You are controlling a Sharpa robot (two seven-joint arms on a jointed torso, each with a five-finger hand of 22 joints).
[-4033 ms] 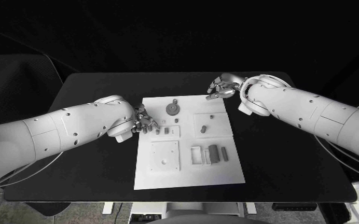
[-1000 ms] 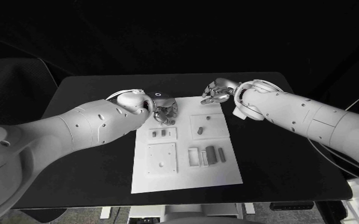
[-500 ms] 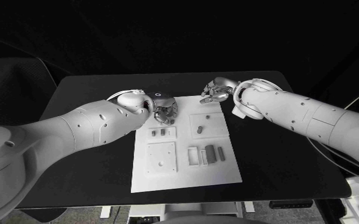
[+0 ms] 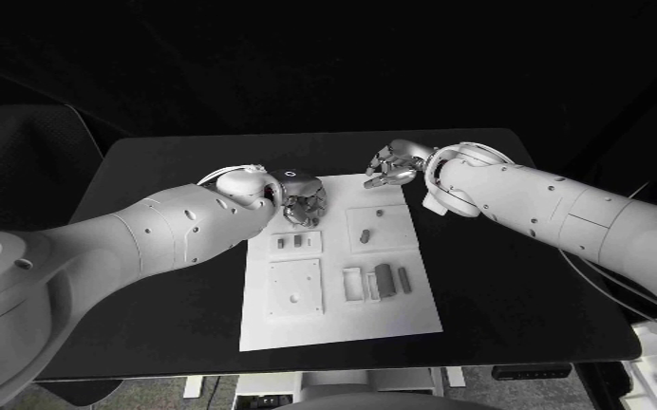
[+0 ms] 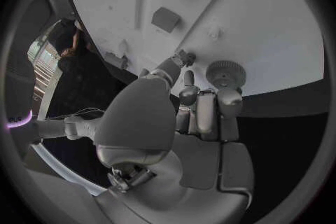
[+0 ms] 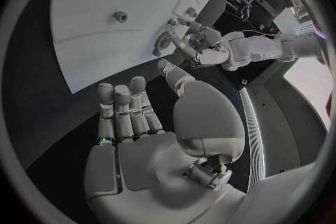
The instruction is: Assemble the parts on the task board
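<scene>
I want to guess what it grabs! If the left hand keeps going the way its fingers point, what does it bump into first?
Probably the gear: it lies just past the left hand's fingertips, though the height is unclear.

Legible text, labels, brands, numbers, signs: none are showing in any view. Nothing readable is appearing on the task board, the table, or either hand.
</scene>
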